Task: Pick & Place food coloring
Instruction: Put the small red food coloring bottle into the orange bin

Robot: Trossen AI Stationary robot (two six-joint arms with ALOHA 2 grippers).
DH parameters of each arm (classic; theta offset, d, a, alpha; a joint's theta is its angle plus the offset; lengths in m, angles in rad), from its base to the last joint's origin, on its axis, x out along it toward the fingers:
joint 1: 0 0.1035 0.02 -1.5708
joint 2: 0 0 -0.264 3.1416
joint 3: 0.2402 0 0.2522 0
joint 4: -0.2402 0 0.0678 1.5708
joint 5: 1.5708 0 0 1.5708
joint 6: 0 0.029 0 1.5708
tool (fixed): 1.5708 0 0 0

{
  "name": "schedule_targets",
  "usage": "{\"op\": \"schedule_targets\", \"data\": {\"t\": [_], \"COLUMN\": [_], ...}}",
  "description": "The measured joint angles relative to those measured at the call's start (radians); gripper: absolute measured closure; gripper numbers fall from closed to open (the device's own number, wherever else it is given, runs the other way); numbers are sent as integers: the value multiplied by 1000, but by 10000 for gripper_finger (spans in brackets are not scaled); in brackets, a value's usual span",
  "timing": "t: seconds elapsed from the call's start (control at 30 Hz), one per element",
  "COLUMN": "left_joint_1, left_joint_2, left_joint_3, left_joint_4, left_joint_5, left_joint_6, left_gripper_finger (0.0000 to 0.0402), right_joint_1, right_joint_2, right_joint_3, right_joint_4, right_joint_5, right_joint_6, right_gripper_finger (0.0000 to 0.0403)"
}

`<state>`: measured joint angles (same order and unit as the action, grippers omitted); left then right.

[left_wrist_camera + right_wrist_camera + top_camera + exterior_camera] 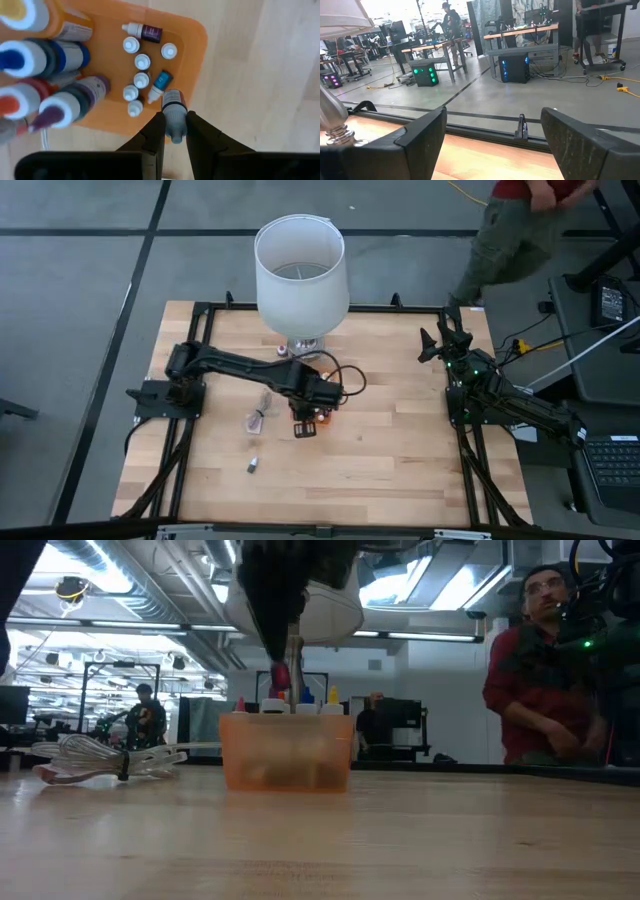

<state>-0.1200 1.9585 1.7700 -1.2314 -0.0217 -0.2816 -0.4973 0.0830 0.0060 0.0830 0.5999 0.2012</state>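
The orange tray [312, 423] sits near the middle of the wooden desk [400, 470], just in front of the white-shaded lamp [300, 275]. Bare desk lies open on the right of the tray and in front of it, out to the black frame along the desk's edges. To the tray's left, close by, lies a coiled clear cord [258, 418], and farther toward the front edge a small loose bottle [253, 466].

Inside the tray [195, 55], white-capped dropper bottles [141, 62] stand together, with a purple one [150, 33] and a blue one [161, 81] lying among them; taller bottles [47, 95] crowd the tray's other end. No label can be read.

The left arm reaches from the desk's left edge, elbow bent, wrist turned down over the tray. The left claw [174, 134] is clamped on one food coloring bottle [173, 112], held just above the tray's rim, cap toward the fingers.

The right arm is folded back at the desk's right rear corner, far from the tray, the right claw [492, 140] spread wide apart and holding nothing, facing the room. A person [540, 670] stands beyond that corner.
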Motion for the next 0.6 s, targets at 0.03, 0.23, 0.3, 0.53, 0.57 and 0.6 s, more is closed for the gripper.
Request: {"op": "schedule_targets", "data": {"t": [0.03, 0.23, 0.3, 0.53, 0.57, 0.6], "left_joint_1": [0, 5, 5, 5, 7, 7], "left_joint_2": [17, 96, 113, 138, 139, 141], "left_joint_3": [10, 16, 16, 17, 15, 14], "left_joint_4": [-1, 2, 9, 77, 73, 74], "left_joint_5": [-5, -14, -14, -37, -38, -38], "left_joint_6": [10, 36, 48, 60, 60, 61], "left_gripper_finger": [344, 345, 345, 345, 345, 345], "right_joint_1": [0, 0, 0, 0, 0, 0], "right_joint_2": [0, 0, 0, 0, 0, 0], "right_joint_3": [0, 0, 0, 0, 0, 0], "right_joint_4": [0, 0, 0, 0, 0, 0], "right_joint_5": [0, 0, 0, 0, 0, 0], "right_joint_6": [0, 0, 0, 0, 0, 0], "right_gripper_finger": [79, 79, 79, 79, 79, 79]}}
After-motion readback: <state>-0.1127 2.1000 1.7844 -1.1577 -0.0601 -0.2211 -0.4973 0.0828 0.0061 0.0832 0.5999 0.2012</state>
